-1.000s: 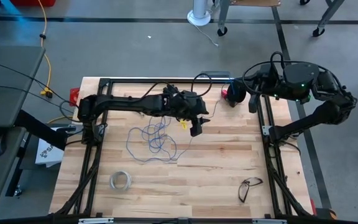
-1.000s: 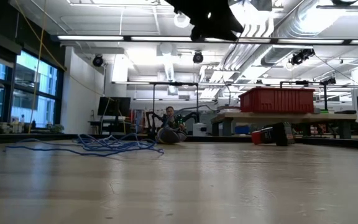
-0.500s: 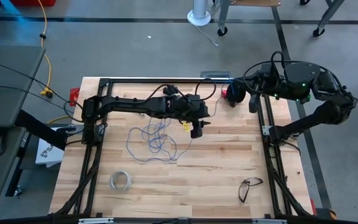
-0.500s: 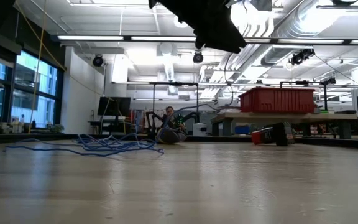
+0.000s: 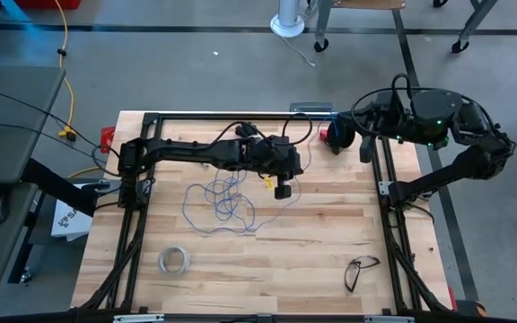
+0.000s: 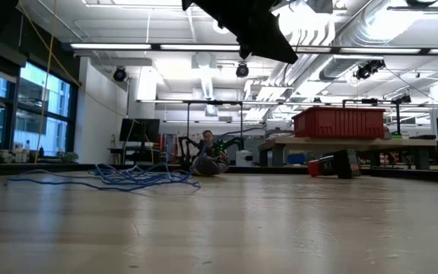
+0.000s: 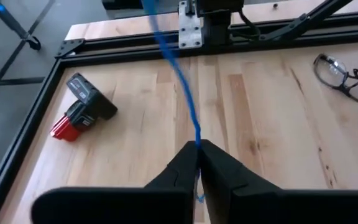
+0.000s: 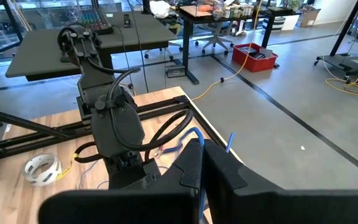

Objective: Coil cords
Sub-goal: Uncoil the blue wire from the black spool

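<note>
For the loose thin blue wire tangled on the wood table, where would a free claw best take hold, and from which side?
Likely the single strand trailing off the thin blue wire tangle to the right, taken from straight above: it lies flat and alone, while the middle loops overlap. The left claw is already shut on another stretch.

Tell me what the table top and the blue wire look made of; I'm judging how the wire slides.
Table top: pale wood planks, butcher-block style with visible grain and joints, smooth, low sheen. Blue wire: thin and limp, lying in loose tangled loops, probably plastic-coated; its core cannot be seen.
</note>
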Robot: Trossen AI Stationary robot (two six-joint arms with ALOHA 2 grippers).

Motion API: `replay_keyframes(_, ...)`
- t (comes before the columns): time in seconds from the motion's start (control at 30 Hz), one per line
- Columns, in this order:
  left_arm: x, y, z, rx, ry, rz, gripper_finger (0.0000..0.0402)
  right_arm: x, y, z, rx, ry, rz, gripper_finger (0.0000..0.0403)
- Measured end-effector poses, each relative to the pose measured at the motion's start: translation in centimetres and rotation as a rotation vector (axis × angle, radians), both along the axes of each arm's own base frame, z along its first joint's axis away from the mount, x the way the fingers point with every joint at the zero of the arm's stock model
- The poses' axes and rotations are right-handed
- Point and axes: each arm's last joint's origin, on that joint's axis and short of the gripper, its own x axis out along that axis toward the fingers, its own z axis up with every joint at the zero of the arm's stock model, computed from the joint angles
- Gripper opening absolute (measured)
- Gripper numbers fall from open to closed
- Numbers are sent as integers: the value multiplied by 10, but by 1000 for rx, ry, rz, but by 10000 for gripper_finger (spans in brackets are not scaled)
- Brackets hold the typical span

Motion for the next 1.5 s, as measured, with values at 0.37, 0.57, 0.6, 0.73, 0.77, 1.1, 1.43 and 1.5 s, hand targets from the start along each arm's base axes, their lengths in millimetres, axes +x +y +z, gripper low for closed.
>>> replay_keyframes(0.37,-13,-1,-13,-32,198,42,1,-6,0,1,-9,13,-1,0)
replay_keyframes(0.57,-27,-3,-24,-40,339,70,1,-14,-2,6,-29,21,-30,0)
replay_keyframes(0.6,-29,-4,-25,-46,356,73,1,-15,-2,7,-33,16,-43,0)
replay_keyframes(0.73,-31,-5,-39,-59,423,78,0,-23,-4,12,-39,-18,-84,1)
replay_keyframes(0.77,-31,-5,-34,-56,403,77,0,-24,-4,14,-40,-31,-83,1)
replay_keyframes(1.1,-40,-5,-19,-124,387,104,28,-19,-2,7,-10,21,-40,1)
replay_keyframes(1.43,-58,-16,-28,-224,569,101,85,-18,-2,-22,101,266,-122,29)
replay_keyframes(1.5,-62,-21,-39,-224,624,94,97,-14,-2,-40,131,390,-159,56)
